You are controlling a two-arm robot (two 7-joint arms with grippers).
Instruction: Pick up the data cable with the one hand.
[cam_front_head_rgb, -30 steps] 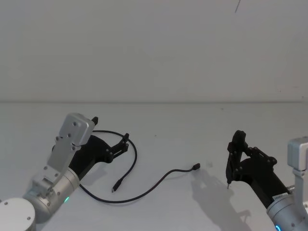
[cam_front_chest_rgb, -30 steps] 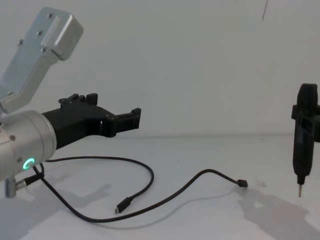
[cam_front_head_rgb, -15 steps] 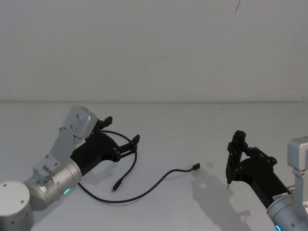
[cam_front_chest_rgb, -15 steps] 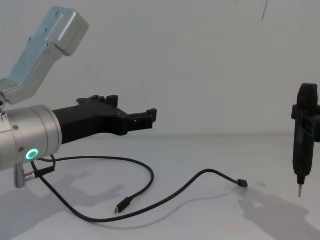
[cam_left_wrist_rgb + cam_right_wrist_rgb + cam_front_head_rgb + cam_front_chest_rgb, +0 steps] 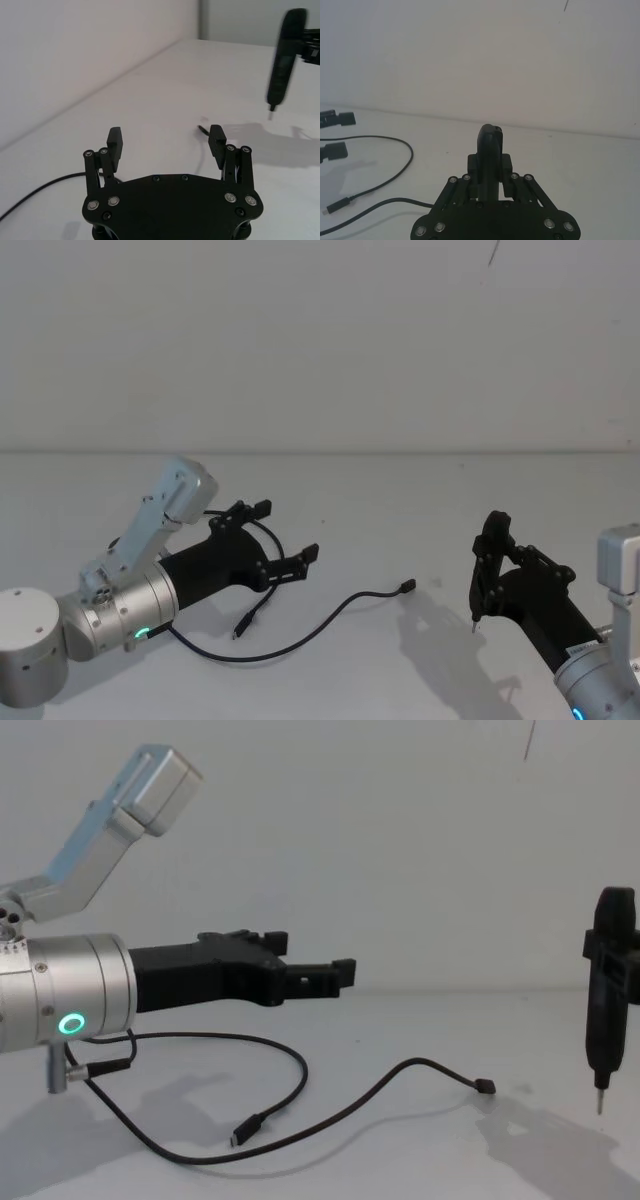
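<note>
The data cable [image 5: 345, 605] lies in a loose black curve on the white table, one small plug [image 5: 243, 625] near the middle and the other plug [image 5: 407, 586] farther right. From the side the cable [image 5: 304, 1075] loops under my left arm. My left gripper [image 5: 286, 530] is open and hovers level above that loop [image 5: 315, 960], touching nothing; in its wrist view the fingers [image 5: 114, 142] stand wide apart. My right gripper [image 5: 488, 560] stays at the right, shut on a black pen-shaped tool [image 5: 600, 1050] held upright with its thin metal tip down.
A short black lead with a silver plug [image 5: 100, 1069] hangs from my left arm's wrist. The white table [image 5: 380, 510] runs back to a plain white wall. Bare surface separates the cable's right plug [image 5: 484, 1086] from the right arm.
My left arm has reached forward and to the right, carrying the open gripper out over the cable's loop, and its wrist has turned. The cable and the right arm have not moved.
</note>
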